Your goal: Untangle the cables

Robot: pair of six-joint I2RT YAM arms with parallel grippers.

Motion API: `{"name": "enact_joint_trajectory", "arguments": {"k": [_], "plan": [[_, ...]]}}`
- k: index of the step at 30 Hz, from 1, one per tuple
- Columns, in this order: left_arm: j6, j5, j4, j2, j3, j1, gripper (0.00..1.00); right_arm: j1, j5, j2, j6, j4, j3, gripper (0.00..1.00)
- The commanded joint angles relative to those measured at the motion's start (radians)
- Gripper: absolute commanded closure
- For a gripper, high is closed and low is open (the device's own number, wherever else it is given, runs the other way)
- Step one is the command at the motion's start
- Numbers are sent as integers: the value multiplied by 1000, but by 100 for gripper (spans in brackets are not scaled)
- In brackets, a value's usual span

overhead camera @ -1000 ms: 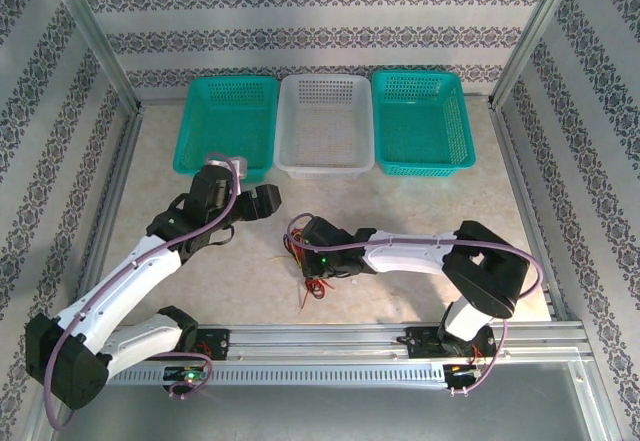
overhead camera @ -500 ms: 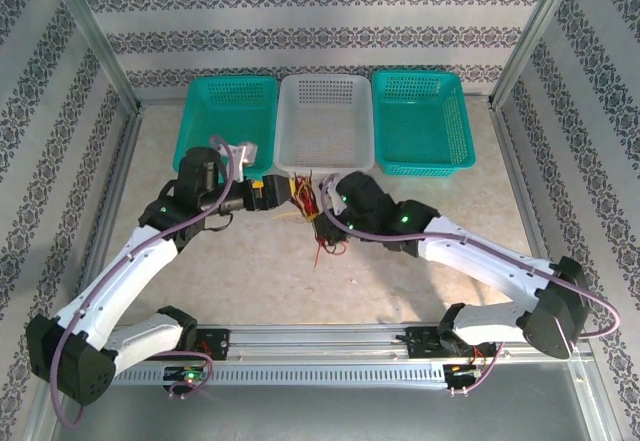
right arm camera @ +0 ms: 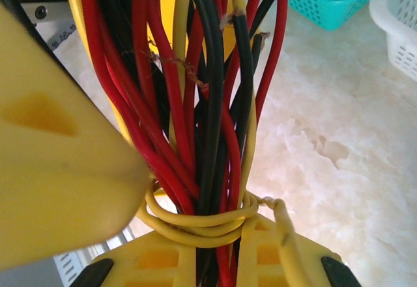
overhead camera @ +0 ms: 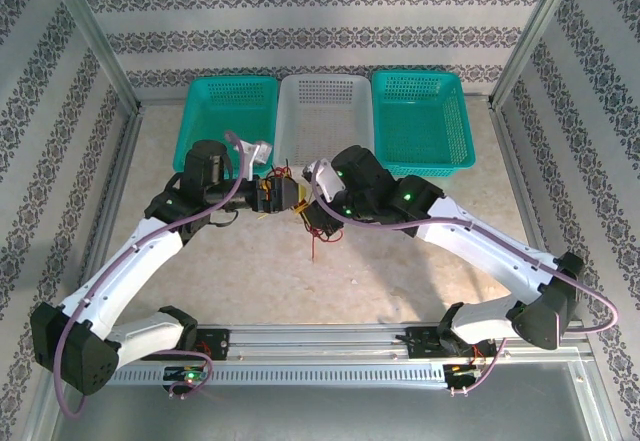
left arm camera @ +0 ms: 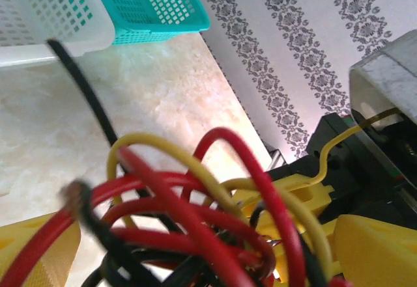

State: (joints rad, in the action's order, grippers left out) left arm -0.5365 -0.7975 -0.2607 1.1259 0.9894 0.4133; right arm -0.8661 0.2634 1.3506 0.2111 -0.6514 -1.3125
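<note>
**A:** How far along was the untangling?

**B:** Hardly begun, by my reading. No wire had been drawn free. All the cables [right arm camera: 202,124] sat in one knot, and none lay apart on the table [overhead camera: 250,271].

**A:** Left side first, then.

**B:** The left gripper [overhead camera: 270,195] had a yellow finger on either side of the bundle. It hadn't pinched the wires, merely bracketed them.

**A:** And the bundle itself?

**B:** It was held up off the table, toward its far edge, just short of the white basket's [overhead camera: 322,166] near rim, with a red end [overhead camera: 313,246] dangling below. Red, black and yellow strands ran together, crossing and looping. One yellow wire [right arm camera: 195,218] was wound round the rest like a tie.

**A:** The right?

**B:** The right gripper [right arm camera: 218,264] was clamped on the bundle, with strands squeezed through the narrow gap between its fingers, right beside that yellow wrap.

**A:** What was left?

**B:** Nearly everything, I'd judge: loosening the wrap, then drawing each colour out.
</note>
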Motion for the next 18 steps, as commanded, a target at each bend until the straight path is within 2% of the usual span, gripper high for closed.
{"name": "enact_joint_trajectory", "arguments": {"k": [1,6,12,14,16,18], "plan": [[-34,-77,69,24,-18,10,0,1,37,-5,-30,-15,-38,92],[-46,-145,92,49,-31,10,33,1,30,-13,-26,-4,-36,91],[-63,-142,97,57,-38,8,82,1,25,-16,-26,7,-39,91],[-69,-142,109,57,-36,7,92,1,11,-18,-23,9,-39,88],[-89,-130,136,57,-38,3,99,1,-38,-33,-14,16,-35,74],[-154,-87,207,53,-58,-16,100,1,-147,-75,1,19,-24,40]]}}
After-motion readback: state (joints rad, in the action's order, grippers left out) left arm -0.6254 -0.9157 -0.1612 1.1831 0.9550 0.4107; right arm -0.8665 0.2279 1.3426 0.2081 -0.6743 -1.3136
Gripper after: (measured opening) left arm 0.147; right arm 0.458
